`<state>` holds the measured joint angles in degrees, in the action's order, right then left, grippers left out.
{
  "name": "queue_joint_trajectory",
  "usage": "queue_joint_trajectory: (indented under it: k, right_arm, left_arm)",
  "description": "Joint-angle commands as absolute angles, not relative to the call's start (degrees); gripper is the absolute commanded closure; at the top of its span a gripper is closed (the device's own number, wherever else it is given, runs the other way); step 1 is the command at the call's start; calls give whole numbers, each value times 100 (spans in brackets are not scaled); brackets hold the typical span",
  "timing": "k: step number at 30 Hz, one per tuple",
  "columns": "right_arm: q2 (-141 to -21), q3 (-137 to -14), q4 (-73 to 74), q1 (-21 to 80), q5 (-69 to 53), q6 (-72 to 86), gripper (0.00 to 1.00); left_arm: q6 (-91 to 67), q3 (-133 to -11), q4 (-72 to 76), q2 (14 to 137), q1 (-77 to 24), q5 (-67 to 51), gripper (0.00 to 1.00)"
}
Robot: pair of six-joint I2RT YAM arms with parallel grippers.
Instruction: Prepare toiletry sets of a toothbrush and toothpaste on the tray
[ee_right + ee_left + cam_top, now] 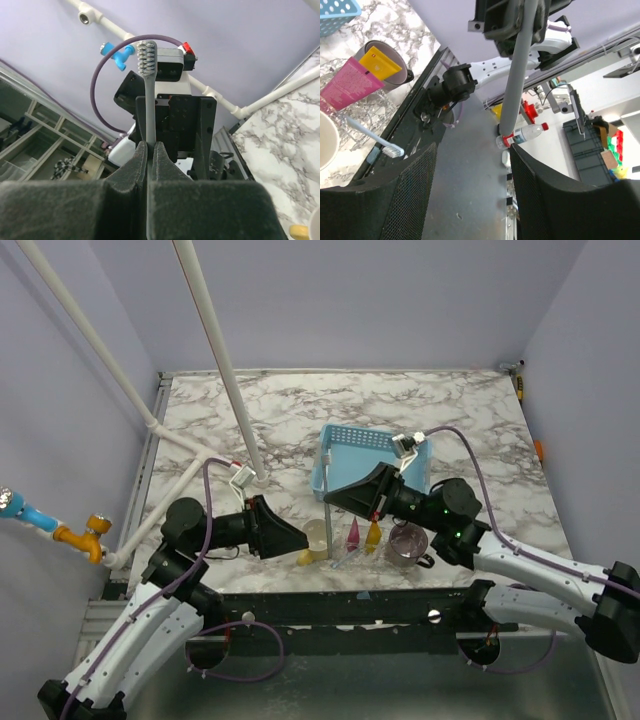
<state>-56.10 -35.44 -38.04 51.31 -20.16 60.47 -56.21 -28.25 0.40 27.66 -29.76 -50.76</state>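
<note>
A: So, which step is this?

B: An early one, I'd judge. The right gripper point(150, 148) is clamped on the handle of the thin grey plastic toothbrush point(148, 95). It holds the brush upright in the air, bristles up, just in front of the blue perforated plastic tray point(355, 437).

A: And the left gripper point(470, 165)?

B: Its jaws are apart with nothing between them, facing that brush from the tray's near-left side.

A: The other pieces?

B: The soft pink tube point(353, 533), the soft yellow tube point(373, 532) and the pale blue stick-like toothbrush point(367, 134) sit in front of the tray. None that I can see is inside it.

A: And next?

B: Probably carry the grey brush back over the tray and lay it flat inside. It may be passed across first; I can't tell which.
</note>
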Motion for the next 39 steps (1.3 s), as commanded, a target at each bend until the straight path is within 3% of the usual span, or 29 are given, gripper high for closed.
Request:
queue_joint_trajectory:
  k: [1, 11, 26, 33, 39]
  right_arm:
    - [-5954, -3658, -4699, 5499, -1243, 6183, 99]
    - [-6494, -4012, -4871, 5869, -325, 6249, 99]
    - [-7088, -4335, -4944, 6102, 135, 6195, 99]
    - [-7112, -4360, -4869, 6163, 242, 6093, 99]
    - [-7061, -4299, -4857, 6180, 268, 6057, 99]
  left_arm:
    - [-6221, -2742, 584, 2586, -3037, -4678, 40]
    - [-6691, -2648, 849, 2332, -3049, -4422, 42]
    - [-7018, -2601, 1125, 2260, -3048, -4404, 58]
    - [-7040, -2616, 1125, 2237, -3050, -4441, 72]
    - [-6958, -2605, 1013, 2263, -3050, -4422, 98]
